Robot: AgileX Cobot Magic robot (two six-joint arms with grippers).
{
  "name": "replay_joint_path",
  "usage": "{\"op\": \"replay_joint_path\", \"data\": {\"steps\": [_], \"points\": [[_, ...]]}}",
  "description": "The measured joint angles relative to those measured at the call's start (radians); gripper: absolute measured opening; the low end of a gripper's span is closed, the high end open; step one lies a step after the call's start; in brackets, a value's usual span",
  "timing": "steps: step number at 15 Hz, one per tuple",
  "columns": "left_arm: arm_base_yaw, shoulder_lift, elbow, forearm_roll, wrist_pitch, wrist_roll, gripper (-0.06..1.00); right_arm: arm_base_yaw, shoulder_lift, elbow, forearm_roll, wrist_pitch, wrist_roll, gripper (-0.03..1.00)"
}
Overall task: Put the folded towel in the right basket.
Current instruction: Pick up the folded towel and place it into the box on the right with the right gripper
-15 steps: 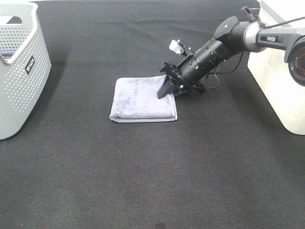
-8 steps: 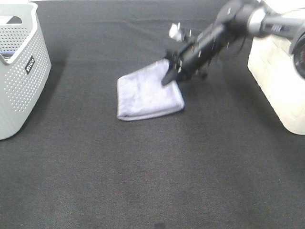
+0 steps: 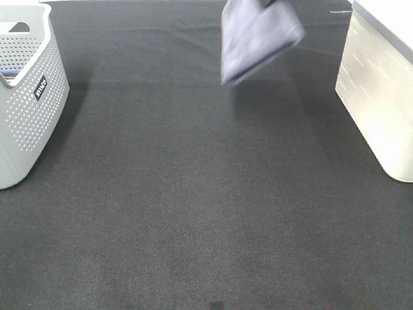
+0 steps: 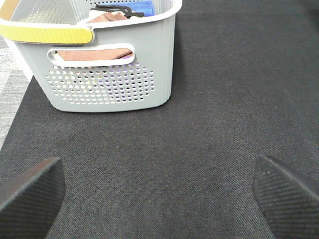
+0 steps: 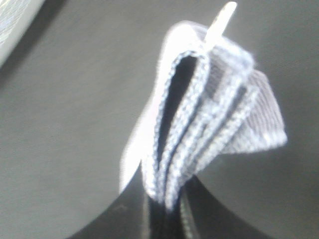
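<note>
The folded lavender-grey towel (image 3: pixel 258 35) hangs in the air near the top of the exterior view, blurred by motion, left of the white right basket (image 3: pixel 381 97). In the right wrist view my right gripper (image 5: pixel 164 206) is shut on the towel's (image 5: pixel 209 114) folded edges, well above the mat. The right arm itself is out of the exterior view. My left gripper (image 4: pixel 159 191) is open and empty above the mat, its two pads (image 4: pixel 30 191) wide apart, facing the left basket.
A grey perforated basket (image 3: pixel 29 97) stands at the left edge, holding folded cloths; it also shows in the left wrist view (image 4: pixel 104 74). A black mat (image 3: pixel 193 206) covers the table.
My right gripper has lifted the towel off the mat and carried it up and to the right. The arm has left the exterior view.
</note>
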Motion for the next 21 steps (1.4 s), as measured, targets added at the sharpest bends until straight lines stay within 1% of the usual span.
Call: {"op": "replay_joint_path", "data": {"steps": [2, 4, 5, 6, 8, 9, 11, 12, 13, 16, 19, 20, 21], "points": [[0.0, 0.0, 0.0, 0.0, 0.0, 0.0, 0.97, -0.024, -0.086, 0.0, -0.09, 0.004, 0.033, 0.06], [0.0, 0.0, 0.0, 0.0, 0.0, 0.0, 0.97, -0.083, -0.163, 0.0, -0.144, 0.005, 0.063, 0.06], [0.0, 0.0, 0.0, 0.0, 0.0, 0.0, 0.97, -0.126, -0.197, 0.0, -0.149, 0.005, 0.065, 0.06], [0.0, 0.0, 0.0, 0.0, 0.0, 0.0, 0.97, -0.192, -0.239, 0.0, -0.156, 0.005, 0.066, 0.06], [0.0, 0.0, 0.0, 0.0, 0.0, 0.0, 0.97, -0.284, -0.262, 0.002, -0.156, 0.005, 0.081, 0.06], [0.0, 0.0, 0.0, 0.0, 0.0, 0.0, 0.97, -0.284, -0.262, 0.002, -0.156, 0.005, 0.081, 0.06], [0.0, 0.0, 0.0, 0.0, 0.0, 0.0, 0.97, -0.364, -0.268, 0.056, -0.156, 0.005, 0.083, 0.06], [0.0, 0.0, 0.0, 0.0, 0.0, 0.0, 0.97, -0.409, -0.268, 0.115, -0.156, 0.006, 0.083, 0.06], [0.0, 0.0, 0.0, 0.0, 0.0, 0.0, 0.97, -0.435, -0.268, 0.154, -0.155, 0.007, 0.082, 0.06], [0.0, 0.0, 0.0, 0.0, 0.0, 0.0, 0.97, -0.489, -0.257, 0.249, -0.155, 0.007, 0.079, 0.06], [0.0, 0.0, 0.0, 0.0, 0.0, 0.0, 0.97, -0.496, -0.187, 0.279, -0.148, 0.005, 0.081, 0.06], [0.0, 0.0, 0.0, 0.0, 0.0, 0.0, 0.97, -0.496, -0.161, 0.284, -0.147, 0.005, 0.083, 0.08], [0.0, 0.0, 0.0, 0.0, 0.0, 0.0, 0.97, -0.496, -0.143, 0.286, -0.146, 0.005, 0.084, 0.13]]}}
